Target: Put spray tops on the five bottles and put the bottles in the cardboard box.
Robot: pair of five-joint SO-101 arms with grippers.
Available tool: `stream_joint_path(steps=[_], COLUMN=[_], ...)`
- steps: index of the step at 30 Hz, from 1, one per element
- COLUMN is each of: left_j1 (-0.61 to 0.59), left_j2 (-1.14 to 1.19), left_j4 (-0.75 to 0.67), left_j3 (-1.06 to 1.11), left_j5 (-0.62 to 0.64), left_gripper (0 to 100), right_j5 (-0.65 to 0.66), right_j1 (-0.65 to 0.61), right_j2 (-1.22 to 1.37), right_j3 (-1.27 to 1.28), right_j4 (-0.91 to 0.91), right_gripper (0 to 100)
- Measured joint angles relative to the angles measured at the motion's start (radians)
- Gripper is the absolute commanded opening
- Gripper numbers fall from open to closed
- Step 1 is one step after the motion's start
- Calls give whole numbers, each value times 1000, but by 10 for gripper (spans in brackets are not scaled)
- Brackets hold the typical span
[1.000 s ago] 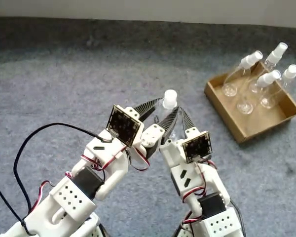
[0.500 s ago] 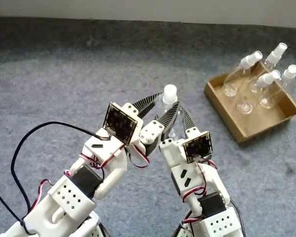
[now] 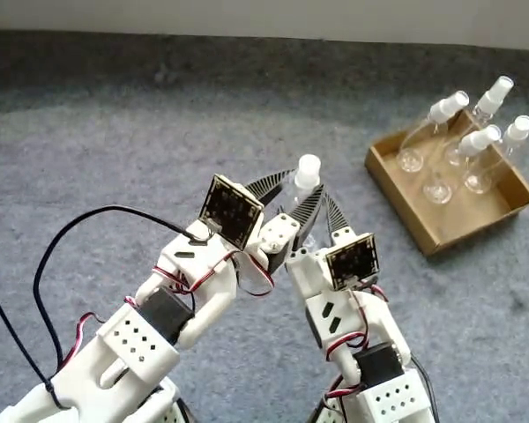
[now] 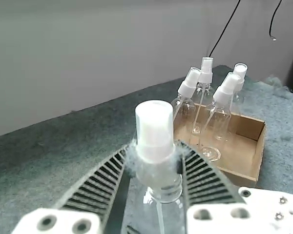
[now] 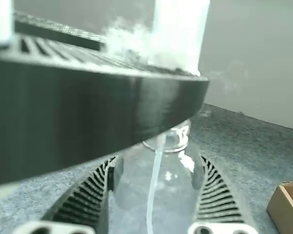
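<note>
High view: last bottle [image 5: 156, 192] being capped, four bottles [image 3: 429, 132] in the cardboard box [image 3: 392, 196].
Left gripper [image 4: 154, 153] clamps its spray top [image 4: 154, 129], right gripper [image 5: 156, 168] its body; boxing remains.

Room with unclear use; grey carpet [image 3: 115, 115], bare wall [image 4: 88, 48]

Layout: one bottle mid-bench, four in the box

The fifth bottle [image 3: 307, 173] is upright mid-bench [image 3: 115, 132], with the left claw [image 4: 156, 156] around its neck and the right claw [image 5: 157, 168] around its body below. The cardboard box [image 3: 414, 210] lies to the right and behind, with four bottles [image 3: 450, 145] inside.
</note>
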Motion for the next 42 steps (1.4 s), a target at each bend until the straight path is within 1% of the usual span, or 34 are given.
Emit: stream_joint_path(steps=[10,14,20,34,35,40,42], left_j1=[3,34,37,37,37,-18,-31], left_j2=[0,-2,0,-3,-3,-2,-2], left_j4=[-5,23,72,80,80,80,100], left_j3=[0,0,0,-2,-2,-2,-2], left_j5=[0,-3,-5,-5,-5,-5,-2], left_gripper=[4,4,4,9,24,165,179], right_j5=[0,0,2,2,2,2,0], right_j1=[0,5,3,3,3,2,6], right_j2=[0,0,0,0,0,0,0], right_j3=[0,0,0,0,0,0,-2], right_j4=[0,0,0,2,2,2,2], right_gripper=[105,105,105,105,105,105,105])
